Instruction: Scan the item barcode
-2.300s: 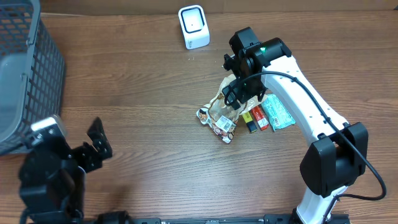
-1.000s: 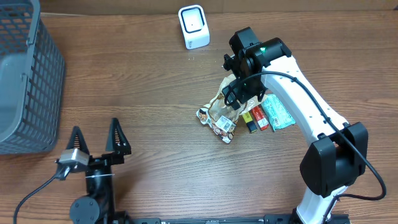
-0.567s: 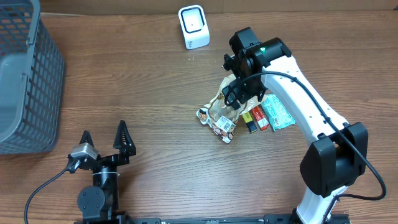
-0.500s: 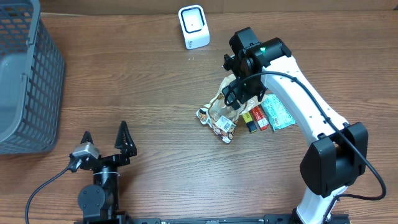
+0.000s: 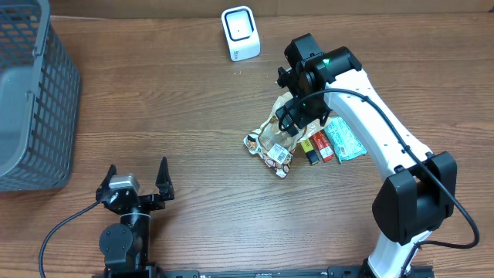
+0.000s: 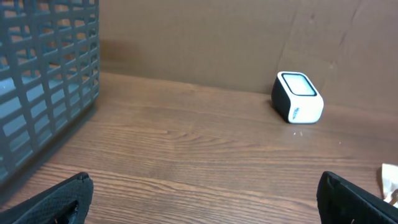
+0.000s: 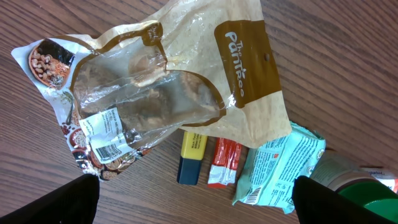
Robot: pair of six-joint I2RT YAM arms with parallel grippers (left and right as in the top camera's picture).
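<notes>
- Snack bag (image 7: pixel 168 93), was it in the claw already?
- No. The right gripper (image 7: pixel 195 179) hung over it with both fingers spread wide and nothing between them. The bag lay flat on the table (image 5: pixel 193 100), right of the middle, and its white barcode label (image 7: pixel 109 140) faced up near the bag's left end.
- So nothing of the task was done?
- I judged it so. Grasping, carrying the bag to the scanner (image 5: pixel 240 32) and showing the label to it were all left to do.
- What lay close around the claw?
- A yellow and blue stick (image 7: pixel 189 158) and a red packet (image 7: pixel 224 163) sat just beside the bag's near edge, and a teal packet (image 7: pixel 280 168) lay to their right. The fingers could catch them when closing.
- And farther out, was there room to move?
- Yes. Only bare wood showed between the bag and the scanner, which stood close to the far edge of the table. The grey basket (image 5: pixel 31 100) filled the far left corner, well apart. The left gripper (image 5: pixel 137 170) waited near and to the left, also spread wide and holding nothing, and it stood out of the way.
</notes>
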